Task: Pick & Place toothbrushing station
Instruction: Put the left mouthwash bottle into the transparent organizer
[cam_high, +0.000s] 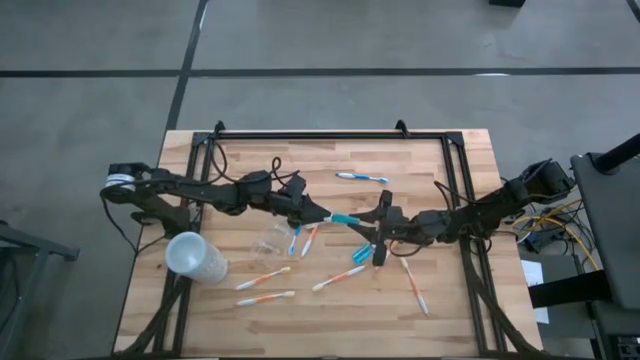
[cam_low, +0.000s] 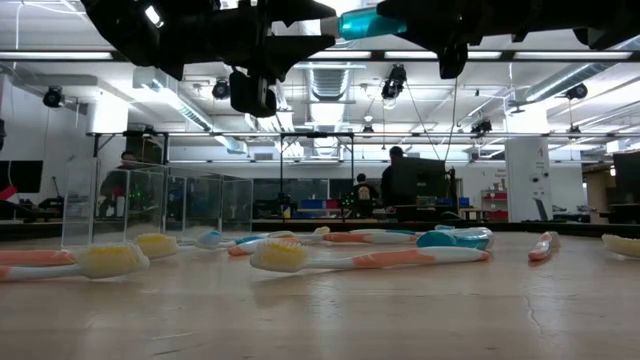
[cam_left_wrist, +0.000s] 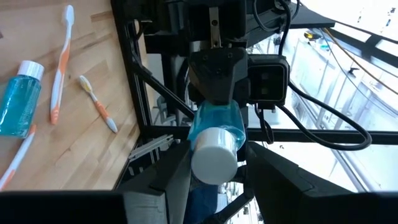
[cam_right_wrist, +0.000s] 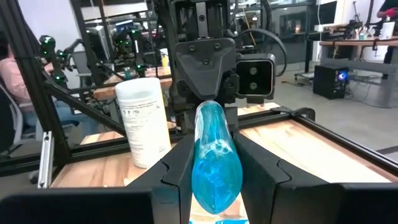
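High view, bottle: the blue mouthwash bottle (cam_high: 345, 219) hangs in the air above mid-table, held between both arms.
Left gripper (cam_high: 322, 215): fingers pinch the capped end.
Right gripper (cam_high: 372, 227): fingers pinch the rounded base.
Tumbler: the clear tumbler (cam_high: 270, 240) stands just beside, toothbrushes (cam_high: 265, 299) scattered on the table (cam_high: 440, 320).
Risk: one arm pulling early could twist or drop the slick bottle.

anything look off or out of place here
Yes: both end effectors, left and right, grip one blue mouthwash bottle in mid-air, one at each end. Toothbrushes lie scattered flat across the table.
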